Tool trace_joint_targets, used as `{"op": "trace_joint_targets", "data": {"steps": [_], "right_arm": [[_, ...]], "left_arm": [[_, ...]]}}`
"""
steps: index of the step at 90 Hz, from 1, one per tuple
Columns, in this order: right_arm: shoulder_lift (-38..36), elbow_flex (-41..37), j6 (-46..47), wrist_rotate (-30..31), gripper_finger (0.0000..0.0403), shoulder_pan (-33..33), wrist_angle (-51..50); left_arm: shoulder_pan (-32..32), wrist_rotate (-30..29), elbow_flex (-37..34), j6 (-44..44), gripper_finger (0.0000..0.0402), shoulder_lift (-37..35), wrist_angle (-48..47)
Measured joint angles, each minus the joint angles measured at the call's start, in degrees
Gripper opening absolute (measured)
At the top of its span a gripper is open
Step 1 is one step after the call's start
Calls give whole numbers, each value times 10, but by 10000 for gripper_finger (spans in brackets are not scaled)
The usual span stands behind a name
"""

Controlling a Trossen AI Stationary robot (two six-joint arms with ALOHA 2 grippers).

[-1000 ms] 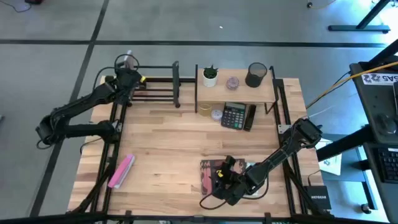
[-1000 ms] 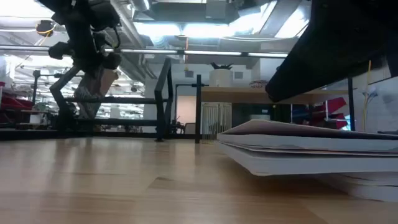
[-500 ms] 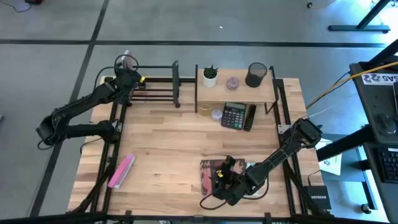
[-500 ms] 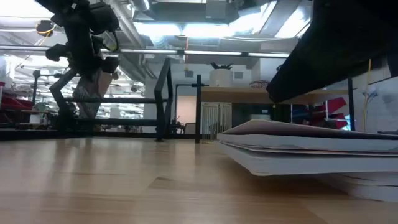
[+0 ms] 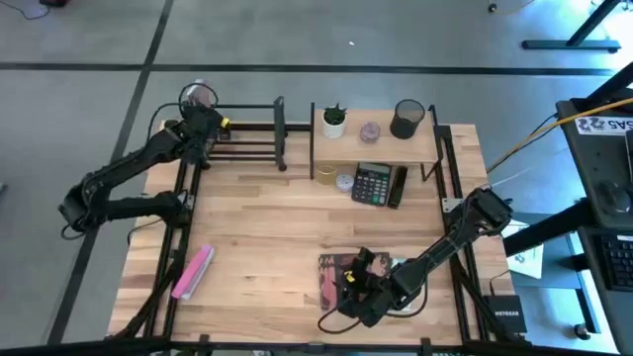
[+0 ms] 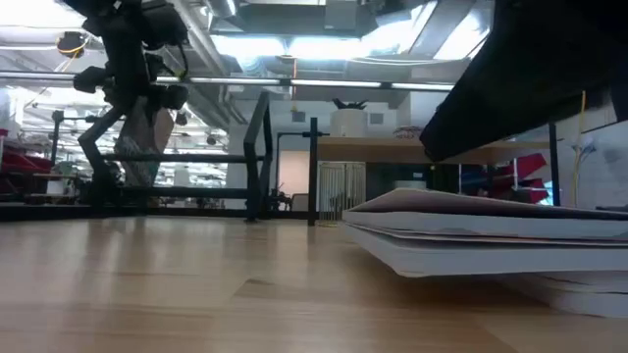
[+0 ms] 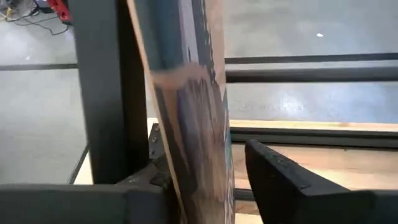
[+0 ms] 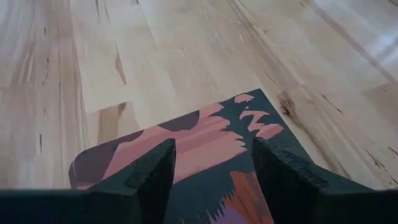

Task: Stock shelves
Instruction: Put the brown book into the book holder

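My left gripper (image 5: pixel 201 127) is at the far-left black rack (image 5: pixel 252 138), open around a thin book (image 7: pixel 193 124) that stands on edge beside the rack's end post (image 7: pixel 99 93). In the low view the book (image 6: pixel 147 137) stands below the gripper at rack height. A second book with a dark and pink cover (image 5: pixel 334 280) lies flat near the front edge. My right gripper (image 8: pixel 214 168) is open just above its cover (image 8: pixel 205 143). The wood shelf (image 5: pixel 376 143) stands at the far middle. My left gripper has the thin book between its two spread fingers, one beside each cover (image 7: pixel 211 186). A narrow gap seems to show beside one finger (image 7: pixel 280 180). The fingers come from above. The book stays upright, slightly tilted, below them. My right gripper is over the flat book's cover; whether its fingertips touch it, I cannot tell.
On the wood shelf's top stand a small plant pot (image 5: pixel 334 121), a lilac thing (image 5: pixel 369 131) and a black cup (image 5: pixel 406 119). Below lie a calculator (image 5: pixel 373 184) and a jar (image 5: pixel 325 173). A pink packet (image 5: pixel 193 272) lies near left. Black frame rails edge both table sides.
My left gripper has shifted a little toward the table's left edge with the book, which stays upright at the rack.
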Motion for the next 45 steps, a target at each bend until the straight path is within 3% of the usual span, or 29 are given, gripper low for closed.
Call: {"op": "trace_joint_targets", "data": {"steps": [45], "right_arm": [[0, 0, 0, 0, 198, 0, 1]], "left_arm": [[-1, -2, 93, 30, 157, -1, -106]]}}
